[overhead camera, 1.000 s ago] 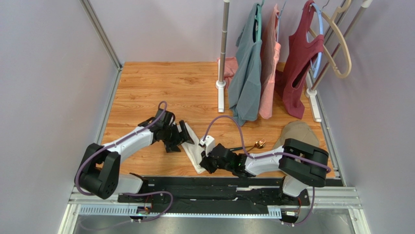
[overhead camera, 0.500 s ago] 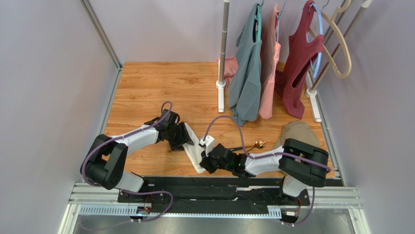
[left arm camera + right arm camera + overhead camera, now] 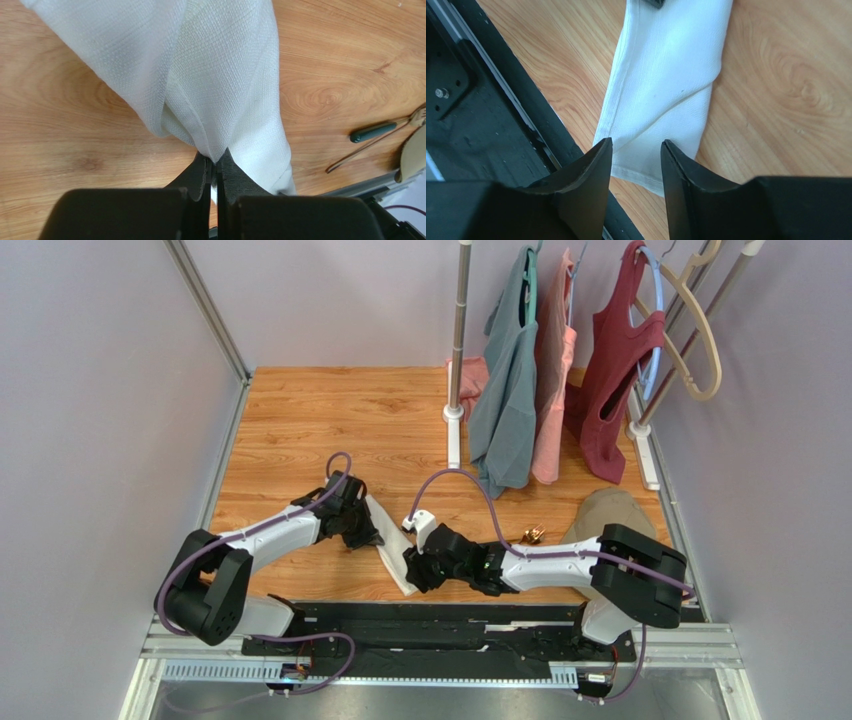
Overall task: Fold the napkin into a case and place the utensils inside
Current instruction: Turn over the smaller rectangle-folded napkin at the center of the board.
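- Napkin: white cloth folded into a long narrow strip, flat on the wood table. Its long axis runs on a diagonal, with the near end angled right and lying just beside the black rail. The far end points away from the rail and to the left.
- In the right wrist view a folded flap crosses the strip on a slant. The strip's hemmed near end sits just short of the rail's edge.
- Left gripper: jaws pinched tight on a fold at the napkin's left long edge, about midway along.
- Right gripper: fingers partly apart above the end nearest the rail, holding nothing.
- Utensils: dark handles and gold heads, on the wood beyond the rail, well right of the strip. They lie side by side, with the heads pointing right and away from the rail.
- Tan cloth lies past the utensils, farther right along the rail.
- Hanging clothes are at the table's far right, well away from the rail.
- Bare wood shows beyond the rail on the left, out to the metal frame.
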Robot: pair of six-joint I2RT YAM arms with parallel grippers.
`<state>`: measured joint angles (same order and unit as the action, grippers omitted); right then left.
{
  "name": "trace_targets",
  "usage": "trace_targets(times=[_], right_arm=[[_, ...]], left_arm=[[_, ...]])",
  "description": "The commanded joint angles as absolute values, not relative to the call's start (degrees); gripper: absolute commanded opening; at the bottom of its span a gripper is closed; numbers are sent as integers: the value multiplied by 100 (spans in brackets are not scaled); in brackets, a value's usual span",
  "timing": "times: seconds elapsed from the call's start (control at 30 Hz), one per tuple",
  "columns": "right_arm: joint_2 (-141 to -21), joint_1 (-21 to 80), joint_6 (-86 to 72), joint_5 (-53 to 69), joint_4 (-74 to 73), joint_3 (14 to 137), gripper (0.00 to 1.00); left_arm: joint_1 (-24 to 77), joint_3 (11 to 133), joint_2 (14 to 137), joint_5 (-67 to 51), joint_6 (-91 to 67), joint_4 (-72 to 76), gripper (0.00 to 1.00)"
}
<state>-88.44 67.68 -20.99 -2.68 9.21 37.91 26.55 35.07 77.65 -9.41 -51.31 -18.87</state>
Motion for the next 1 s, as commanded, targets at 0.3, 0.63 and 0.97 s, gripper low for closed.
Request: trace_targets(times=[0.3,0.63,0.97], right_arm=[[-8376,5644,-1767,773,-650,5106,52],[-7858,5335,-1644,1284,-808,5019,52],[-6698,5019,-1635,1520,-765,4088,52]], left_arm=[[2628,5025,7339,761,-3912,-4708,0],[2628,7566,9294,3346,-2682,-7670,0],[2680,9640,12215,6818,-3734,-9650,0]])
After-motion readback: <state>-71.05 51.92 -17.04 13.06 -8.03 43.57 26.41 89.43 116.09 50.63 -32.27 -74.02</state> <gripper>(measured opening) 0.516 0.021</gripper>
